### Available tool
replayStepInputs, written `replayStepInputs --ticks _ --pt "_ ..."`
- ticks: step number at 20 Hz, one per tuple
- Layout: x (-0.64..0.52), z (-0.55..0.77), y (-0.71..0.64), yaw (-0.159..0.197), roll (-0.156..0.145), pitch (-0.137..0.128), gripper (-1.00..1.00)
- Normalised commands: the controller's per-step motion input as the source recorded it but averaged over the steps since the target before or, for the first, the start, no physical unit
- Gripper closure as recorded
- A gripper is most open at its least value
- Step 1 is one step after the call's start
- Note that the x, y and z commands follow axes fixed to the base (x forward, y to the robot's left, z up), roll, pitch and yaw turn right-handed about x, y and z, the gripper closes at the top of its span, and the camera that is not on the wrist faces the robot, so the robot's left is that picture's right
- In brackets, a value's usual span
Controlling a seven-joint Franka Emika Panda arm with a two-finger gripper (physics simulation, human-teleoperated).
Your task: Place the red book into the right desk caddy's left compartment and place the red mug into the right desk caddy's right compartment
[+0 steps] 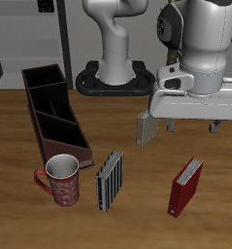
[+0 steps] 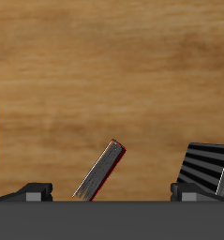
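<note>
The red book [image 1: 185, 187] stands upright near the table's front edge, and its thin dark red cover and white pages also show in the wrist view [image 2: 104, 169]. The red mug [image 1: 61, 180] stands by the near end of the desk caddy [image 1: 35, 102], a long dark maroon box with three empty sections. Its largest end section [image 1: 69, 138] is the one closest to the mug. My gripper [image 1: 193, 124] hangs open above the table, farther back than the red book, with nothing between its fingers [image 2: 34, 192].
A grey-striped book [image 1: 110, 180] stands between the mug and the red book and also shows in the wrist view [image 2: 207, 169]. A second, smaller grey book [image 1: 145, 127] stands beside my gripper. The robot's base [image 1: 116, 76] is at the back.
</note>
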Motion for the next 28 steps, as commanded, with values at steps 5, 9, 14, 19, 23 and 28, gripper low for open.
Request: replayStepInputs --ticks 5,9,14,19,23,28 --pt "-0.04 -0.30 0.12 -0.069 0.028 -0.036 -1.00" --pt "-0.01 -0.18 0.02 -0.040 0.013 -0.031 -1.00" --pt "0.06 -0.16 -0.08 -0.061 -0.016 -0.021 -1.00" --pt "0.06 -0.25 -0.10 -0.057 -0.028 0.005 -1.00" --pt "0.01 -0.29 -0.06 -0.042 -0.032 0.013 -1.00" --pt "-0.01 -0.24 0.10 -0.013 0.017 0.005 -1.00"
